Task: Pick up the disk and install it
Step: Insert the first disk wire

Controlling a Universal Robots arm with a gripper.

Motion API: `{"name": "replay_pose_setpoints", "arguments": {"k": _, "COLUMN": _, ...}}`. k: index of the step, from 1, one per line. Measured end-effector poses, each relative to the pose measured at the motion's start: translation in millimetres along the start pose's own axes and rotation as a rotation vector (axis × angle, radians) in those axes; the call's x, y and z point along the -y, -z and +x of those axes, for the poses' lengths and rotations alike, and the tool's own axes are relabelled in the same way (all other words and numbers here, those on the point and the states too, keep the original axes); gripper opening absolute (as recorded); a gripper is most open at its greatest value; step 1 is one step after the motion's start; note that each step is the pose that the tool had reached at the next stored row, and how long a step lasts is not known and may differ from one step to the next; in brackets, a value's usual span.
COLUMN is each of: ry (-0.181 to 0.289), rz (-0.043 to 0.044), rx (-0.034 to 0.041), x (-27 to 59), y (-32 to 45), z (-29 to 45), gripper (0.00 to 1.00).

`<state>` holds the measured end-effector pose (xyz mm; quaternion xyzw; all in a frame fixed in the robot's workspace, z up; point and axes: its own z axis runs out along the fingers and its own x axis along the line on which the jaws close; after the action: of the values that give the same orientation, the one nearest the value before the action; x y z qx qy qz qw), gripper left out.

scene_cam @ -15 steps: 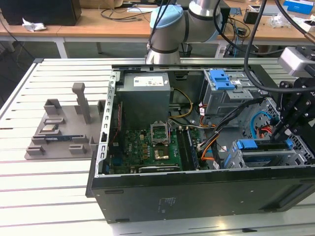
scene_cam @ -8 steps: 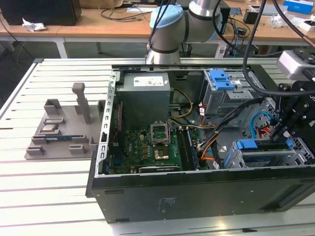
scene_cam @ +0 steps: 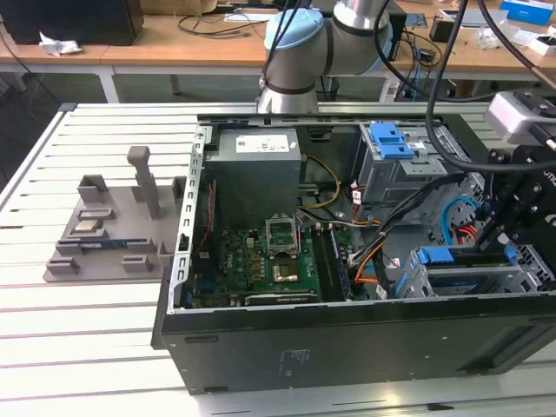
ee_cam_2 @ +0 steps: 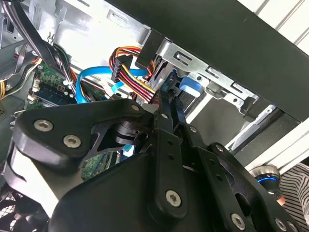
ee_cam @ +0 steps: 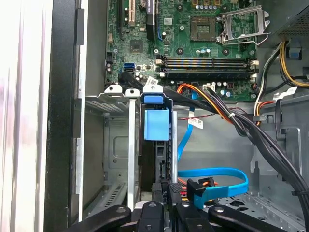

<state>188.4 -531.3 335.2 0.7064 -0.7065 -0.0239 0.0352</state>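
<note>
The disk point(ee_cam: 157, 123), a drive in a blue plastic bracket, stands edge-on in a slot of the metal drive cage point(ee_cam: 113, 145) inside the open computer case. In the exterior view the disk point(scene_cam: 452, 258) sits in the cage at that view's right, and my gripper point(scene_cam: 506, 228) hangs just beyond its outer end. In the second wrist view my gripper point(ee_cam_2: 169, 96) has its fingers drawn together, with the tips right beside the disk's blue bracket point(ee_cam_2: 190, 87). In the first wrist view the gripper point(ee_cam: 164, 205) lines up with the disk's slot. I cannot make out any hold on the disk.
A blue data cable point(ee_cam: 212, 186) and bundled power cables point(ee_cam: 241, 125) run close beside the cage. The motherboard point(scene_cam: 261, 261), the grey power supply point(scene_cam: 256, 161) and an upper bay with a blue latch point(scene_cam: 391, 139) lie inside the case. A grey fixture tray point(scene_cam: 113, 226) lies outside the case.
</note>
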Motion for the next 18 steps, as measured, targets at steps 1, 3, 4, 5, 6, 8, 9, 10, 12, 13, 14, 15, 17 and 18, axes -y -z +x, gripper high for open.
{"name": "replay_pose_setpoints", "arguments": {"k": 1, "ry": 0.0, "rz": -0.0003, "rx": 0.0017, "x": 0.0, "y": -0.8, "z": -0.1, "gripper": 0.17}}
{"name": "replay_pose_setpoints", "arguments": {"k": 3, "ry": 0.0, "rz": 0.0, "rx": 0.0007, "x": -0.1, "y": -0.4, "z": 0.0, "gripper": 0.24}}
{"name": "replay_pose_setpoints", "arguments": {"k": 4, "ry": 0.0, "rz": 0.0002, "rx": -0.0003, "x": -0.1, "y": 0.2, "z": 0.1, "gripper": 0.24}}
{"name": "replay_pose_setpoints", "arguments": {"k": 5, "ry": 0.0, "rz": 0.0002, "rx": -0.0003, "x": -0.2, "y": 1.5, "z": 0.1, "gripper": 0.24}}
{"name": "replay_pose_setpoints", "arguments": {"k": 6, "ry": 0.0, "rz": 0.0001, "rx": 0.0, "x": -0.4, "y": 4.4, "z": 0.1, "gripper": 0.24}}
{"name": "replay_pose_setpoints", "arguments": {"k": 8, "ry": 0.0, "rz": 0.0002, "rx": -0.0003, "x": -1.1, "y": 13.2, "z": 0.1, "gripper": 0.24}}
{"name": "replay_pose_setpoints", "arguments": {"k": 9, "ry": 0.0, "rz": 0.0002, "rx": -0.0001, "x": -1.5, "y": 17.1, "z": -0.1, "gripper": 0.24}}
{"name": "replay_pose_setpoints", "arguments": {"k": 10, "ry": 0.0, "rz": 0.0002, "rx": 0.0, "x": -1.8, "y": 20.1, "z": -0.6, "gripper": 0.24}}
{"name": "replay_pose_setpoints", "arguments": {"k": 12, "ry": 0.0, "rz": 0.0001, "rx": -0.0001, "x": -2.3, "y": 27.0, "z": -1.2, "gripper": 0.22}}
{"name": "replay_pose_setpoints", "arguments": {"k": 13, "ry": 0.0, "rz": 0.0001, "rx": -0.0001, "x": -3.0, "y": 34.9, "z": -1.6, "gripper": 0.11}}
{"name": "replay_pose_setpoints", "arguments": {"k": 14, "ry": 0.0, "rz": 0.0002, "rx": -0.0004, "x": -3.4, "y": 39.3, "z": -1.9, "gripper": 0.11}}
{"name": "replay_pose_setpoints", "arguments": {"k": 15, "ry": 0.0, "rz": 0.0002, "rx": -0.0001, "x": -3.9, "y": 46.1, "z": -2.3, "gripper": 0.11}}
{"name": "replay_pose_setpoints", "arguments": {"k": 17, "ry": 0.0, "rz": 0.0002, "rx": -0.0002, "x": -4.8, "y": 56.3, "z": -2.5, "gripper": 0.11}}
{"name": "replay_pose_setpoints", "arguments": {"k": 18, "ry": 0.0, "rz": 0.0001, "rx": 0.0, "x": -4.9, "y": 58.2, "z": -2.4, "gripper": 0.11}}
